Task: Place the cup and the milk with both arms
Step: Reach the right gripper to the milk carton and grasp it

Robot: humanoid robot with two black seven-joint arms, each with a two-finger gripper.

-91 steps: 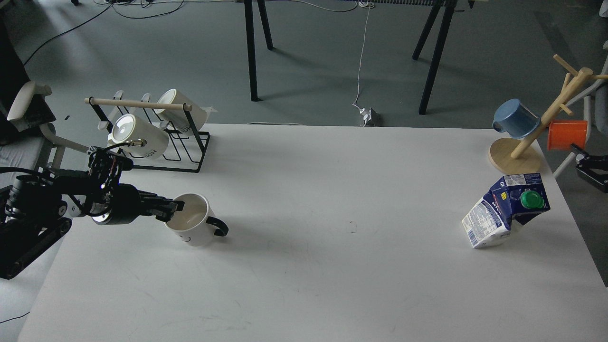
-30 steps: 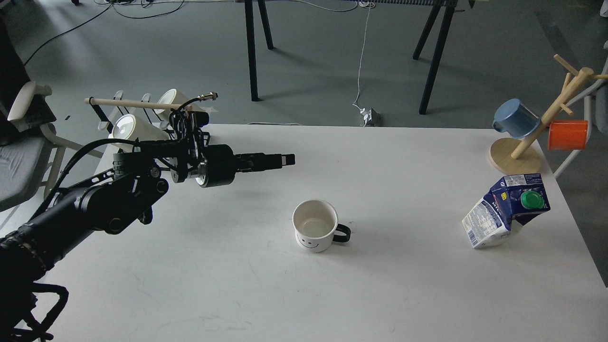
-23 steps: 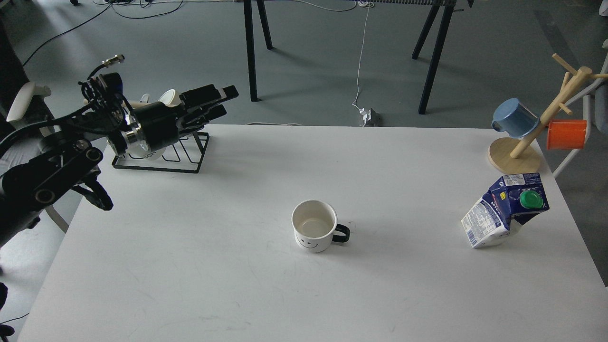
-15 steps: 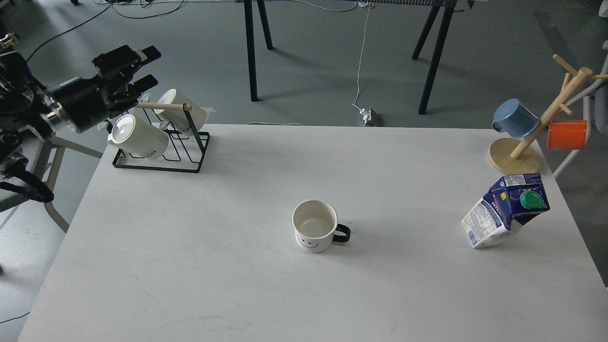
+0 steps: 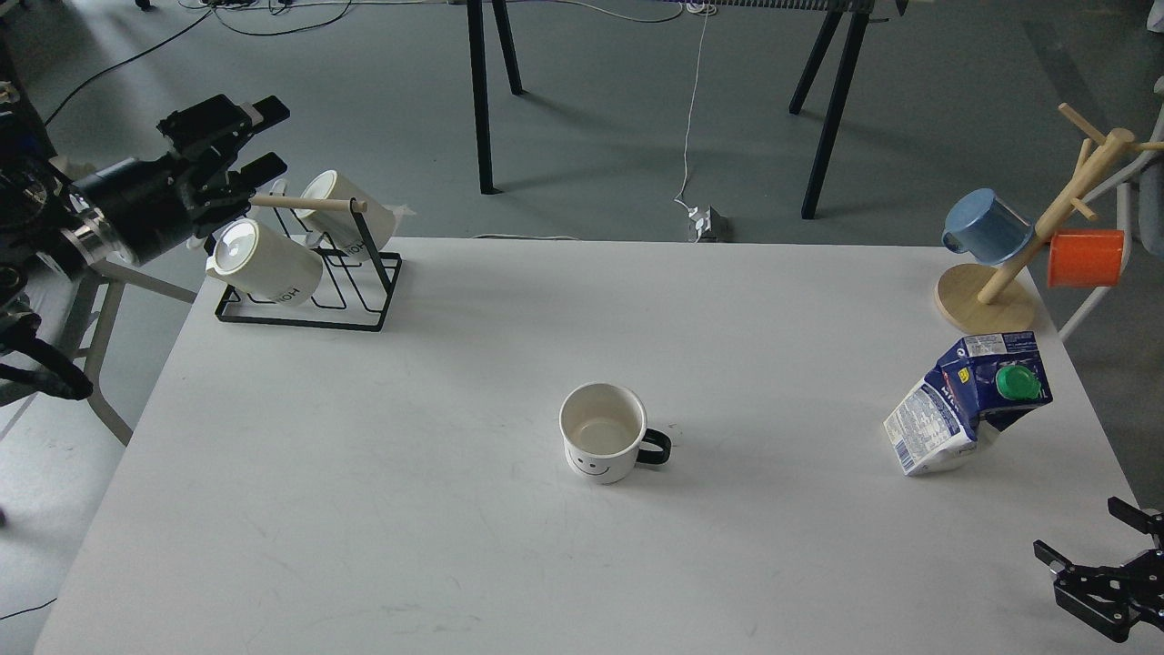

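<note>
white ceramic smiley mug with black handle (image 5: 602,443): upright, table centre | dented blue-white milk carton with green cap (image 5: 968,402): right side | left gripper (image 5: 254,142): far left, fingers apart, empty | right gripper (image 5: 1098,559): near right corner, fingers spread, empty

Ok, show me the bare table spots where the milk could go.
Bare table spreads left of the cup, in front of it, and between it and the milk. Crowded spots: the far-left corner with the mug rack, and the far-right corner with the wooden cup tree.
</note>
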